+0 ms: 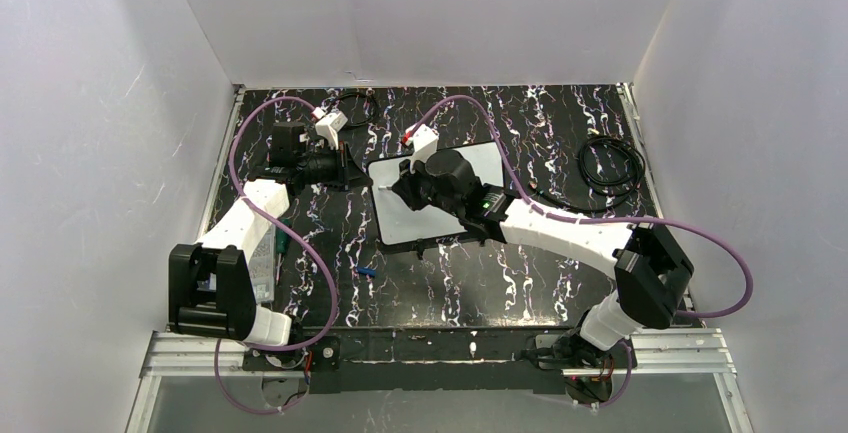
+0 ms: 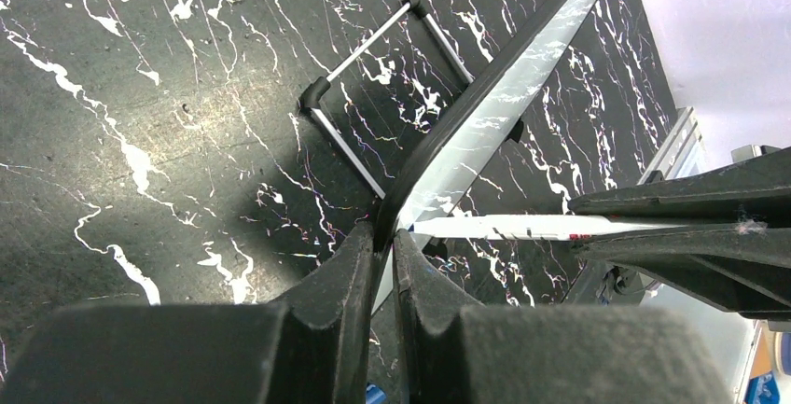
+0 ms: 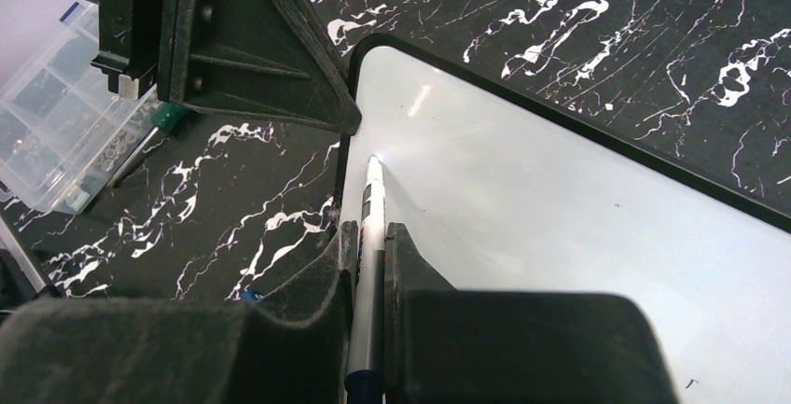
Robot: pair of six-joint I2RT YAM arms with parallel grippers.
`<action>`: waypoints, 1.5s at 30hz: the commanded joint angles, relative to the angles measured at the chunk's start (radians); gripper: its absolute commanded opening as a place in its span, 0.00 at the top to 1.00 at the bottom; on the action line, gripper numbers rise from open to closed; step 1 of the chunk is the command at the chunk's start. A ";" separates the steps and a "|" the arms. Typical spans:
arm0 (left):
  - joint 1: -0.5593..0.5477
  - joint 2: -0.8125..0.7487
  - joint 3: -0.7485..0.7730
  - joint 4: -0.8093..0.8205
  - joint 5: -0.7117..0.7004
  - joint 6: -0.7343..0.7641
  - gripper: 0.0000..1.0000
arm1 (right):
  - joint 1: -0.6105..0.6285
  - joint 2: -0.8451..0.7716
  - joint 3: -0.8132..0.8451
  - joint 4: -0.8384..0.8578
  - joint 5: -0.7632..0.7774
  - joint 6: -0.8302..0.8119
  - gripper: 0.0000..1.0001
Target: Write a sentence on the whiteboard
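The whiteboard [image 1: 400, 221] lies on the black marbled table, tilted, with small black clips on its near edge. My left gripper [image 1: 352, 175] is shut on the board's left edge, its jaws pinching the dark frame near the corner [image 2: 384, 236]. My right gripper [image 1: 400, 189] is shut on a white marker [image 3: 373, 199] with its tip resting on the board [image 3: 578, 227] near that corner. The marker also shows in the left wrist view [image 2: 522, 227]. No sentence or blue writing shows on the visible board surface.
A clear plastic parts box [image 1: 262, 263] and a green-handled tool [image 1: 283, 243] lie at the left. A blue cap [image 1: 366, 273] lies near the board's front. A black cable coil [image 1: 612, 165] sits at the right. The board's wire stand [image 2: 373, 77] sticks out underneath.
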 commanded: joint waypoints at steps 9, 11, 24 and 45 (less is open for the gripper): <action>-0.022 -0.038 -0.005 -0.009 0.015 0.016 1.00 | 0.001 -0.004 0.057 0.085 0.116 -0.026 0.99; -0.023 -0.039 -0.005 -0.011 0.015 0.017 1.00 | 0.000 -0.003 0.060 0.088 0.128 -0.029 0.99; -0.024 -0.046 -0.004 -0.014 0.009 0.019 1.00 | 0.004 -0.016 0.027 0.074 0.126 -0.028 0.99; -0.025 -0.055 -0.004 -0.016 0.002 0.021 1.00 | 0.025 -0.050 -0.042 0.038 0.140 -0.007 0.99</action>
